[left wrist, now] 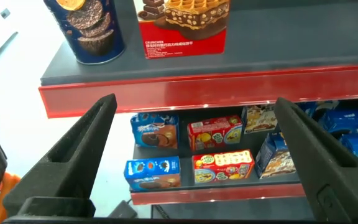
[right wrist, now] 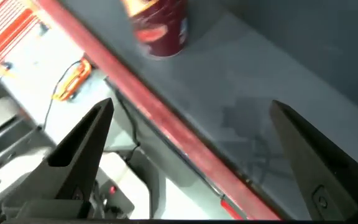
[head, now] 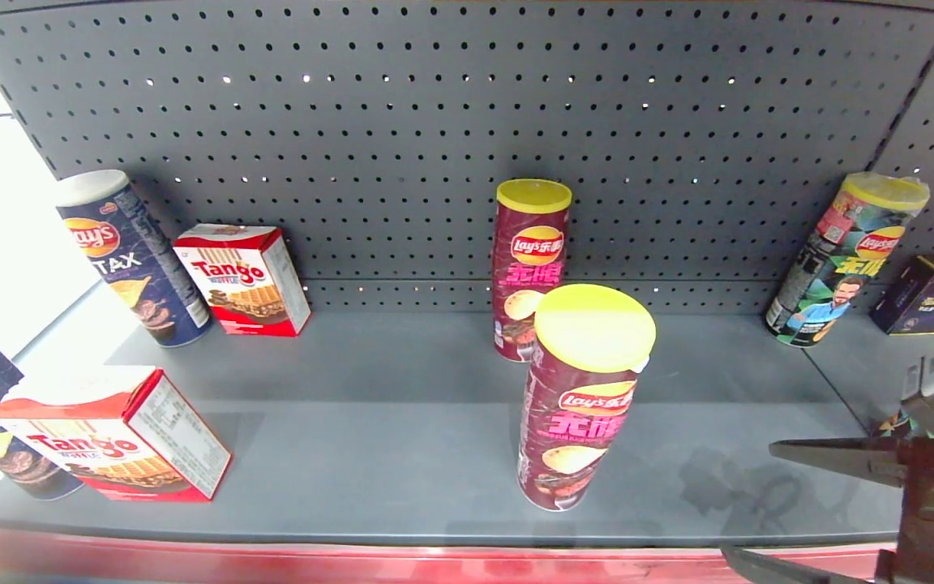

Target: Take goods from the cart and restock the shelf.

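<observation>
1. You are facing a grey metal shelf (head: 402, 422) with a red front lip, which fills the middle of the head view.
2. A tall maroon chip can with a yellow lid (head: 576, 405) stands upright just right of centre, near the lip. A second maroon can (head: 528, 268) stands upright behind it.
3. Your right gripper (head: 747, 500) sits in the lower right corner. Its fingers are spread apart and hold nothing.
4. Your left gripper (left wrist: 194, 101) is also spread wide and empty. It faces the red lip and a lower shelf of small snack boxes (left wrist: 222, 149).
5. At the left stand a blue chip can (head: 130, 259) and two red-and-white wafer boxes (head: 244, 280). At the upper right stands a green-and-black can (head: 844, 264).
</observation>
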`<state>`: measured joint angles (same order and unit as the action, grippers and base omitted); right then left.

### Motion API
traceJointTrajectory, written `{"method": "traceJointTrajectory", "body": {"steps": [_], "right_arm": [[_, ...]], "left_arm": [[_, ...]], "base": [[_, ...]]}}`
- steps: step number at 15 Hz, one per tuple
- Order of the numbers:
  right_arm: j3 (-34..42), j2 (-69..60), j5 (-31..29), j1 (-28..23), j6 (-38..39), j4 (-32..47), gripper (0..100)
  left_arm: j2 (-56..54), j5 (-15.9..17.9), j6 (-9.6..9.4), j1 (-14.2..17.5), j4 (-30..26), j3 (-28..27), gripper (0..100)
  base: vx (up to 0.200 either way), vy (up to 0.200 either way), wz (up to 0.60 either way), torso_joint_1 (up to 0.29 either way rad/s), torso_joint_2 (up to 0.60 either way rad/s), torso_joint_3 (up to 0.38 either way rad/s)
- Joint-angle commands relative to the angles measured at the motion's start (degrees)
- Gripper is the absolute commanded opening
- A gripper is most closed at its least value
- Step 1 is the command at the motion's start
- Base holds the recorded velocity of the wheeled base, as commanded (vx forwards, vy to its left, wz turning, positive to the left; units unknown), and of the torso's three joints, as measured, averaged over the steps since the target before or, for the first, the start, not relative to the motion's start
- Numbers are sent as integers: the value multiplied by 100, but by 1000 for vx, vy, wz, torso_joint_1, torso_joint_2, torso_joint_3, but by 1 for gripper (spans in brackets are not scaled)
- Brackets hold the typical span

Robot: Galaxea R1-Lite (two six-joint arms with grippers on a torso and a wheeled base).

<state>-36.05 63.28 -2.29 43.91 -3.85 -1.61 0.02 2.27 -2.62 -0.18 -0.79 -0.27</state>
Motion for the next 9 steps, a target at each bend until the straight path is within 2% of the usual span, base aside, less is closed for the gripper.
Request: {"method": "traceJointTrajectory", "body": {"steps": [1,9], "right_arm": [[-16,598,-228,-5,122,-340,100],[-684,1564,-641,-190,139,-489,100]], "left_arm": [[15,2,16,1,0,0,100],[15,2,60,1,-9,-8,100]], "base": [[0,0,0,0,0,0],[0,0,0,0,0,0]]}}
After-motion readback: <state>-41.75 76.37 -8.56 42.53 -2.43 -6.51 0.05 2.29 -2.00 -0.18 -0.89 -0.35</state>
